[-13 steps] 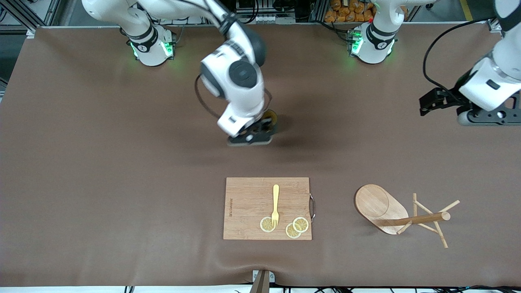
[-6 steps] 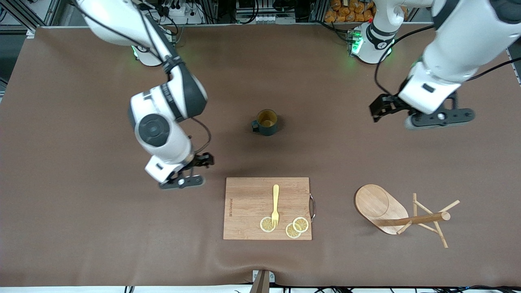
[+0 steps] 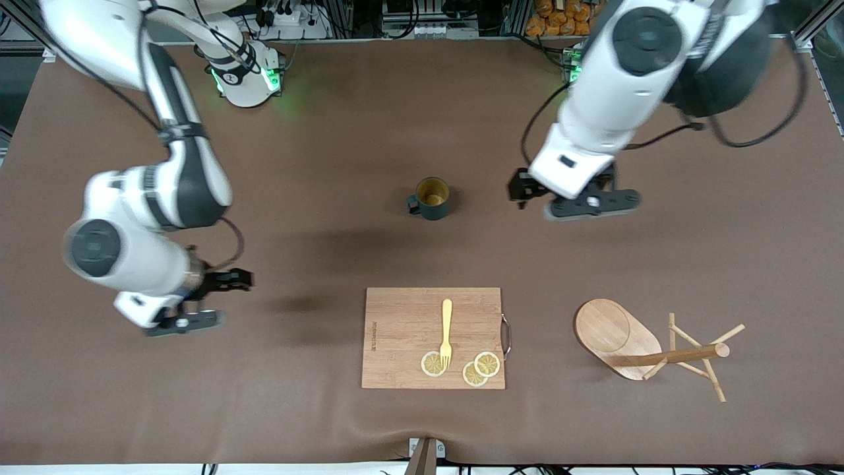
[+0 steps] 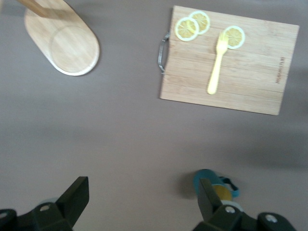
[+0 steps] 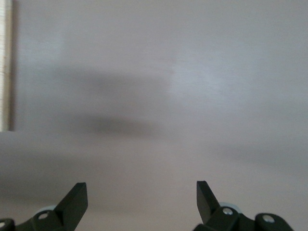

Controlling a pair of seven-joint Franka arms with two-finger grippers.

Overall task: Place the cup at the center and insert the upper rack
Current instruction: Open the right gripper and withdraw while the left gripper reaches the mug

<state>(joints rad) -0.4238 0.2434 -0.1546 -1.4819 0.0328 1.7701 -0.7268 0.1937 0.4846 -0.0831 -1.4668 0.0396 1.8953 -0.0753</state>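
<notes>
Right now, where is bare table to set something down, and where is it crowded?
Bare cloth lies between the cup and the cutting board, and between the board and the right gripper. Crowded: the board, carrying a fork and lemon slices, and around the toppled upper rack.

Cutting board (image 3: 402, 316), fork (image 3: 446, 333), lemon slices (image 3: 486, 363)
</notes>
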